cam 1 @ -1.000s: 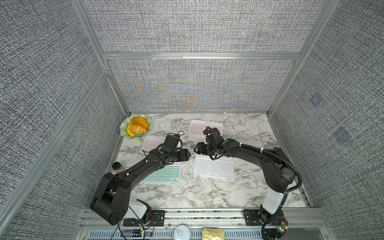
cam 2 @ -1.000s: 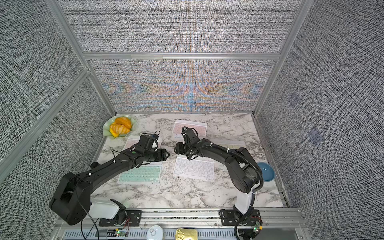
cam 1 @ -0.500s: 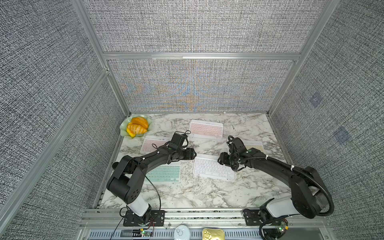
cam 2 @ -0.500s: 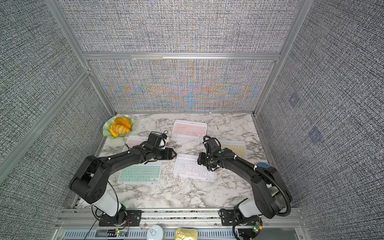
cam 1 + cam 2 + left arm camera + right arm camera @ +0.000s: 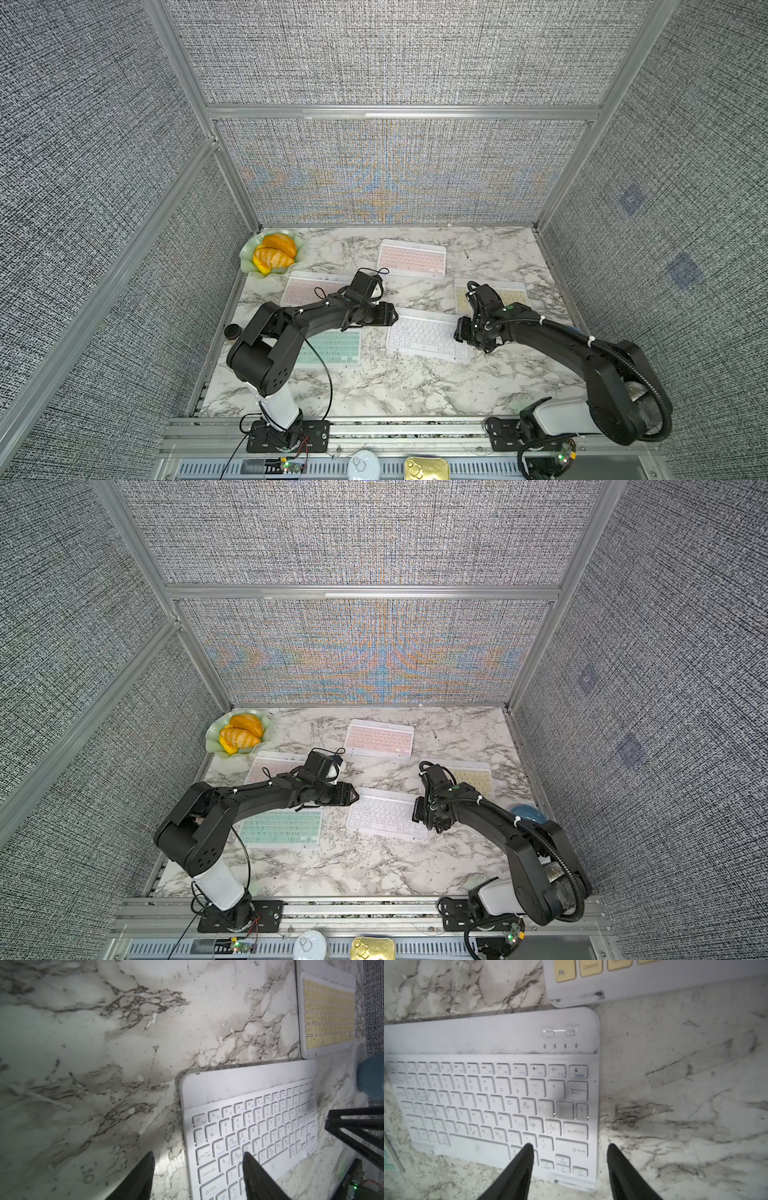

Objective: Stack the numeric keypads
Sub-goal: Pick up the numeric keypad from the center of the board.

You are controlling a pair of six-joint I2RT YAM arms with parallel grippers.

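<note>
I count two pink keypads (image 5: 411, 259) (image 5: 303, 289), one yellow keypad (image 5: 513, 296), one mint keypad (image 5: 332, 349), one white keypad (image 5: 419, 334): five showing. One green plate (image 5: 247, 259), one blue bowl (image 5: 527, 812).

1. Grey woven fabric panels (image 5: 395, 50) are enclosing the scene on the left, far and right.
2. Aluminium frame bars (image 5: 399, 112) are running along the panel seams and far corners.
3. A white marble-patterned tabletop (image 5: 374, 390) with grey veins is lying evenly lit.
4. A coloured shimmer is showing on the lower far panel (image 5: 386, 183).
5. A slotted metal rail (image 5: 415, 428) is running along the near edge.
</note>
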